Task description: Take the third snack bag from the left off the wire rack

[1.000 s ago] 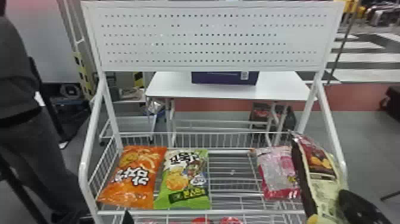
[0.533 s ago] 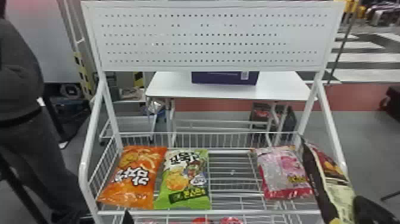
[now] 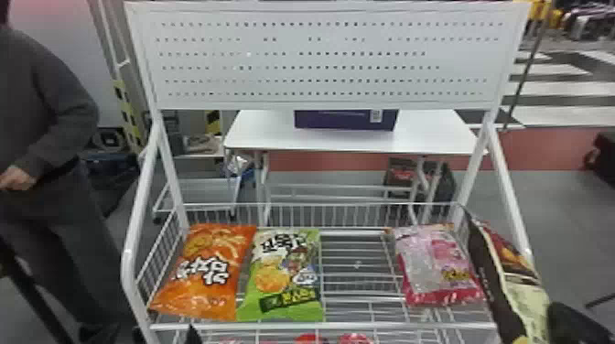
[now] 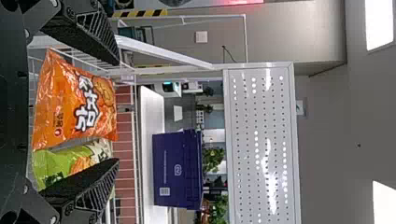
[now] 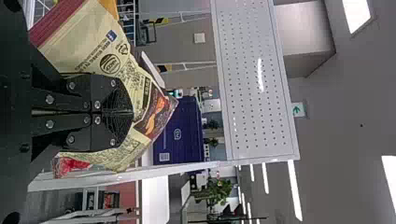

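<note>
- Right wrist view: right gripper [image 5: 119,112] pinching snack bag [image 5: 93,51]
- Lift bag clear of wire rack [image 3: 320,325] rail beside gripper, avoid snagging
- Left gripper [image 4: 116,112] spread, idle

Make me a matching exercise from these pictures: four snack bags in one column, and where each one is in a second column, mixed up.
Things:
1. orange snack bag
2. green snack bag
3. pink snack bag
4. brown and beige snack bag

Places:
A. clamped in the right claw, at the right end of the wire rack
B. lying flat on the rack, farthest left
C. lying flat on the rack's right part, with bare wire to its left
D. lying flat on the rack, right beside the orange snack bag

Pairs: 1-B, 2-D, 3-C, 4-A
</note>
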Tool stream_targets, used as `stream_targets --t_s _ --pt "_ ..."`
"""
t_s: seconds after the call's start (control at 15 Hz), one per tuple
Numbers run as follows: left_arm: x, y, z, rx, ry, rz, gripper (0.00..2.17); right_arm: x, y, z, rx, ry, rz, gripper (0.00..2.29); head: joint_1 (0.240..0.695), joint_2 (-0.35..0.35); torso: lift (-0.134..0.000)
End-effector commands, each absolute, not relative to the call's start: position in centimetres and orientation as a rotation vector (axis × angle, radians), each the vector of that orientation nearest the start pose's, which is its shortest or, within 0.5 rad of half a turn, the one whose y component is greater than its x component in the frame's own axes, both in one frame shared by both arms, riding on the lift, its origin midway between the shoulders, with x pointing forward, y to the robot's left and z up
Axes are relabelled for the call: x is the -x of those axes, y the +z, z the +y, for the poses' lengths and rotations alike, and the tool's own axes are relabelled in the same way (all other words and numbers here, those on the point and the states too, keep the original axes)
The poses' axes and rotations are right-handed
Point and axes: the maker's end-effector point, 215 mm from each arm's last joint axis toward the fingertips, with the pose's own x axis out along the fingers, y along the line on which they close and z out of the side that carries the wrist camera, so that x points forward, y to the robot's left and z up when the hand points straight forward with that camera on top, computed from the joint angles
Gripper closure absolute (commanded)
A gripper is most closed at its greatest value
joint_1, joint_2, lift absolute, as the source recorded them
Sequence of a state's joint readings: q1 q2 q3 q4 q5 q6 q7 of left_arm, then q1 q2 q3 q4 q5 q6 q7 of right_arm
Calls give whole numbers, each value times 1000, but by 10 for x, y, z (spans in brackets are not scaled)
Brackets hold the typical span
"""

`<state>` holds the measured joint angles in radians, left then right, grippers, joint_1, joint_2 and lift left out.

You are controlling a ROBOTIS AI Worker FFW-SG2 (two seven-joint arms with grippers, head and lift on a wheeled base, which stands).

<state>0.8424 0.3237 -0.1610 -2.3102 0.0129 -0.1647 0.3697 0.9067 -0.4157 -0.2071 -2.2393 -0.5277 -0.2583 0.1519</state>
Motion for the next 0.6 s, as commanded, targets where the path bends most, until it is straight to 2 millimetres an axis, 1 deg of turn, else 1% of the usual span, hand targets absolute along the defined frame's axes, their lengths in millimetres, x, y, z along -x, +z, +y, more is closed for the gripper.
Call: stream_targets --t_s 0.0,0.53 --pt "-341 -284 214 -62 23 -52 157 -347 -273 -291 -96 237 -45 2243 499 0 0" --pt "-340 -281 215 -63 26 -56 157 -346 -271 -289 -94 241 -49 2243 499 0 0"
